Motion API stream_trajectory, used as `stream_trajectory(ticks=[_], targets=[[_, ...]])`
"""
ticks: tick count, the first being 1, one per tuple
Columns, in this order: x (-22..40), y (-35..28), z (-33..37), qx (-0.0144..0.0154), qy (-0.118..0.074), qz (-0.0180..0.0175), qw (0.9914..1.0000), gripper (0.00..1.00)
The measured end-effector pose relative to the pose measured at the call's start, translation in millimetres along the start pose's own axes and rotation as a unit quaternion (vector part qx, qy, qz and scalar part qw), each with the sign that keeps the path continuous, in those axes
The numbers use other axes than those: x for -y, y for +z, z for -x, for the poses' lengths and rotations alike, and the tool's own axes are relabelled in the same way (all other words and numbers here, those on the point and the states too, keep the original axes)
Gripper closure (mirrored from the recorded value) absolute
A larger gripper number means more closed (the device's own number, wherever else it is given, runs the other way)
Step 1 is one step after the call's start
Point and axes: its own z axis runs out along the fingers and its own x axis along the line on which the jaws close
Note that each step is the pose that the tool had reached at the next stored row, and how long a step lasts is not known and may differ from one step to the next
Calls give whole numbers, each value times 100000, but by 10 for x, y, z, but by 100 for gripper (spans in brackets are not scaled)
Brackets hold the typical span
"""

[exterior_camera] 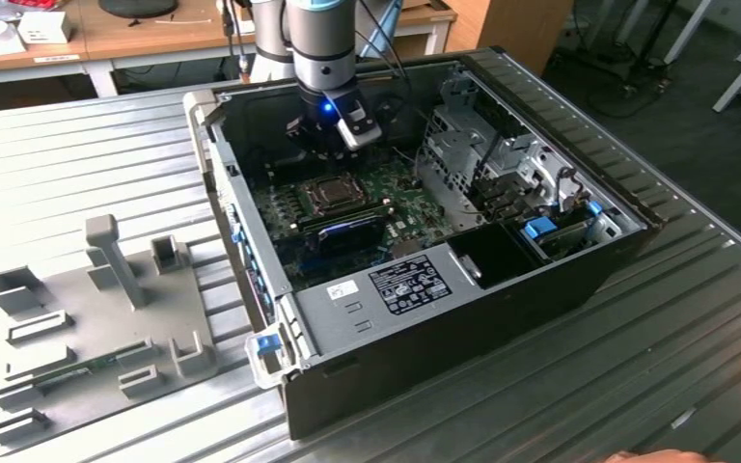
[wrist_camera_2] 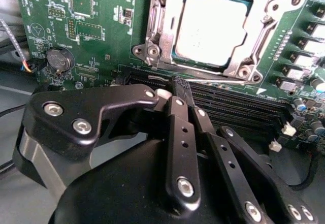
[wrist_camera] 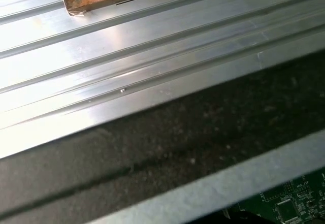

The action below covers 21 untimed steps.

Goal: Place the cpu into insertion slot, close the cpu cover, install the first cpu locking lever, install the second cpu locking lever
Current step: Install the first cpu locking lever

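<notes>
On the ribbed tabletop (exterior_camera: 88, 174), a grey fixture (exterior_camera: 113, 289) lies left of the open case (exterior_camera: 474, 328), where the end effector (wrist_camera_2: 179, 89), closed on nothing, hangs over the green board (wrist_camera_2: 109, 41) near the slot (exterior_camera: 332, 198), the cpu (wrist_camera_2: 210, 28) seated in it under the cover (wrist_camera_2: 269, 16).

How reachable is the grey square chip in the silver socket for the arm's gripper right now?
Probably yes: the gripper hangs close over the green circuit board beside the grey square chip, nothing between them. The silver metal frame plate covers only the chip's edges, leaving its top bare.
</notes>
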Motion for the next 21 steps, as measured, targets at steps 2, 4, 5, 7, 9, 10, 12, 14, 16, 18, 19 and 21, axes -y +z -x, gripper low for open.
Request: stream_trajectory(ticks=[2, 4, 5, 7, 9, 10, 12, 14, 16, 18, 19, 21], targets=[[0, 0, 0, 2, 0, 14, 100000, 89], [0, -2, 0, -3, -2, -4, 100000, 89], [0, -2, 0, -4, -1, -2, 100000, 89], [0, -1, 1, -172, 9, -66, 100000, 89], [0, -1, 0, -518, 61, -227, 99998, 89], [1, -2, 0, -525, 63, -229, 99998, 89], [1, -1, 0, -533, 67, -222, 99998, 89], [0, 0, 0, -544, 67, -212, 99998, 89], [0, 0, 0, -555, 71, -166, 99998, 89], [0, 0, 0, -566, 99, -137, 99998, 89], [0, 0, 0, -551, 242, -126, 99998, 89], [0, 0, 0, -466, 820, -148, 99995, 89]])
